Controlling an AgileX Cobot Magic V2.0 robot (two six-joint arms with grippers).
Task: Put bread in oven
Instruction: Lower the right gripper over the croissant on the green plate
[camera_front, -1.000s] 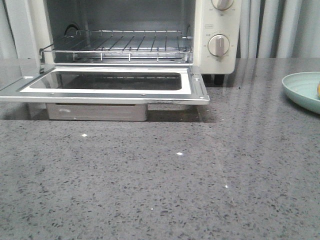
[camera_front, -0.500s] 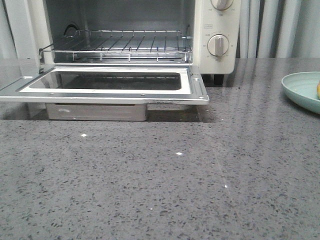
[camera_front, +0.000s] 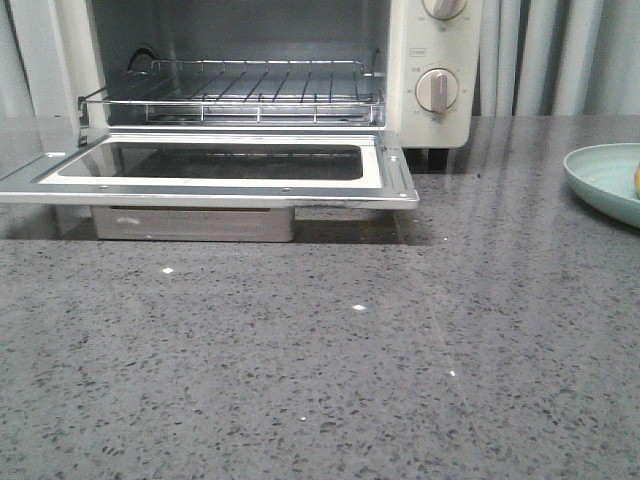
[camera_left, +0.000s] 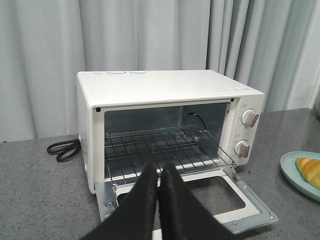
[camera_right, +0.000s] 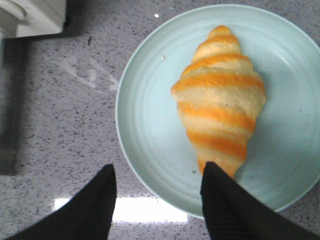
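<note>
Bread (camera_right: 220, 100): striped croissant-type roll, lying flat on a pale green plate (camera_right: 150, 120), roughly centred on it, long axis pointing toward the right gripper (camera_right: 157, 182). Right gripper is above the plate edge, fingers spread wide; one fingertip (camera_right: 217, 182) sits at the near tip of the bread, can't tell whether touching, the other is over bare worktop (camera_right: 55, 115) just outside the plate rim. Nothing held.

Plate is on the grey speckled worktop, well to the right of the oven (camera_left: 165, 95); in the front view only its left rim (camera_front: 600, 185) shows at the frame edge.

Oven: cream-white, door (camera_front: 215, 170) dropped fully open and flat, wire rack (camera_front: 240, 90) bare. Two knobs (camera_left: 246, 132) on its right panel. Black power cable (camera_left: 62, 149) coiled on the worktop at its left side, grey curtain (camera_left: 150, 35) behind.

Left gripper (camera_left: 160, 172): fingers pressed together, nothing between them, facing the open oven mouth.
</note>
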